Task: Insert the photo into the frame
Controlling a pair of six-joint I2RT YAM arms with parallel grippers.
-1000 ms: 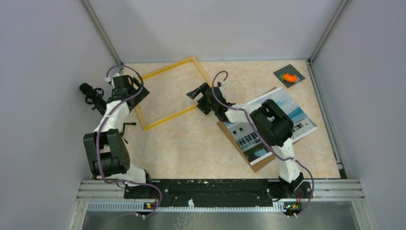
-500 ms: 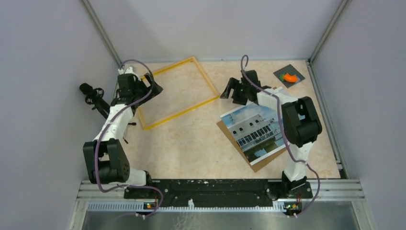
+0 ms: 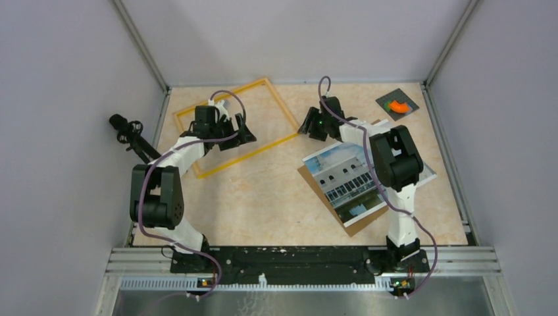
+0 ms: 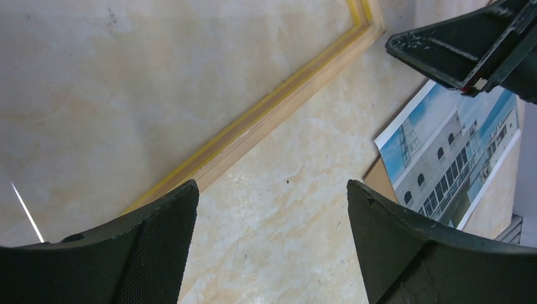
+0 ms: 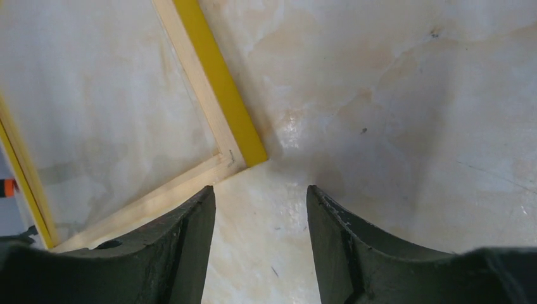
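The left gripper (image 3: 245, 130) had swung in over the frame (image 3: 283, 107), jaws spread and empty, and the right gripper (image 3: 308, 127) had come down beside its corner, jaws narrowing but apart on nothing — so the photo (image 3: 345, 174) lay ungrasped on the backing board (image 3: 358, 227) beside it.

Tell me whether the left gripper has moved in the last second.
Yes. The left gripper has swung right, from the frame's left corner to over its open middle.

Yel. frame (image 3: 263, 149), blue/wht photo (image 3: 342, 174), beige marbled tbl (image 3: 263, 197).
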